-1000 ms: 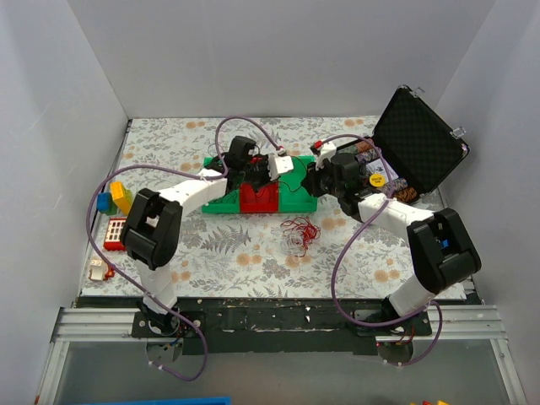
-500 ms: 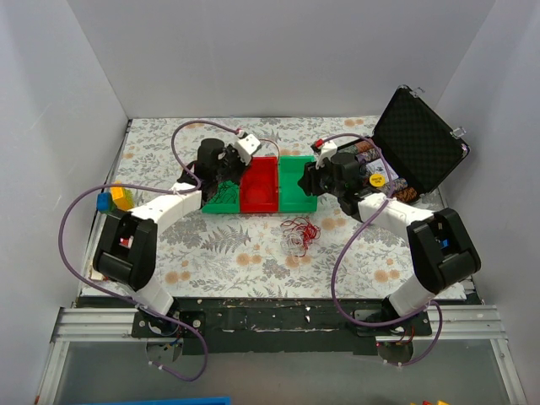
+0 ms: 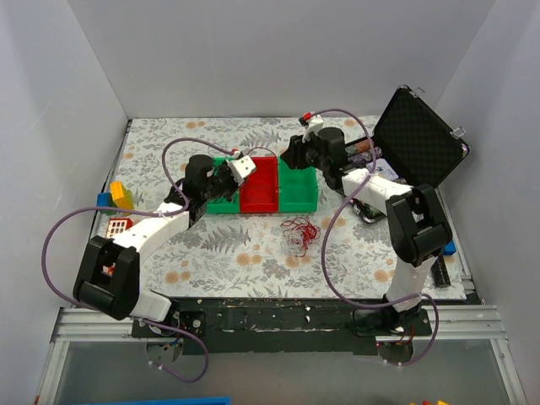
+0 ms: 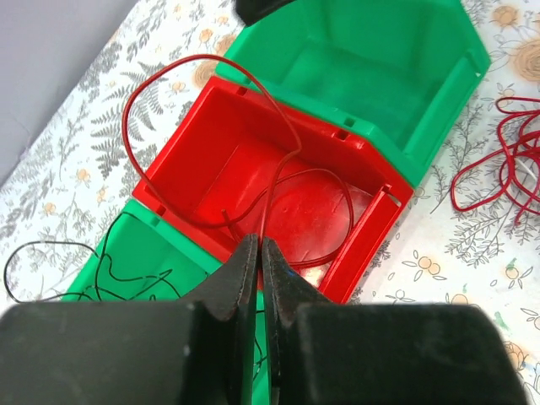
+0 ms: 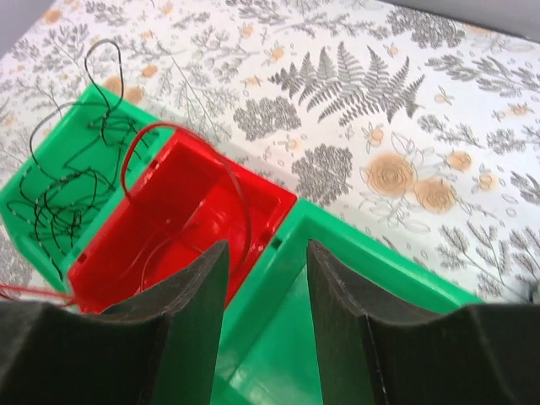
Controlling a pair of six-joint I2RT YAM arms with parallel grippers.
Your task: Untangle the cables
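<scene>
Left arm: stretched from its near-left base toward the far middle, forearm low over the floral table cover (image 3: pixel 211 253). The left gripper (image 4: pixel 257 245) is poised over the left edge of the red bin (image 4: pixel 190 169), fingers pressed together and pinching the red wire (image 4: pixel 202 56). From the pinch the wire loops up over the bin's far-left rim and curls back across its floor.

Right arm: reaches from the near-right base far and left, wrist bent down. The right gripper (image 5: pixel 266 253) hangs over the seam between the red bin and the right green bin (image 4: pixel 371 76), fingers apart, nothing between them.

Surroundings: the left green bin (image 4: pixel 148 253) holds a loose black wire (image 5: pixel 55 202). An open black case (image 3: pixel 419 139) stands far right; toy blocks (image 3: pixel 118 196) sit at the left edge.

Clump of cables (image 3: pixel 299 232): red and pale strands on the cover, just near of the right green bin, apart from both grippers.
</scene>
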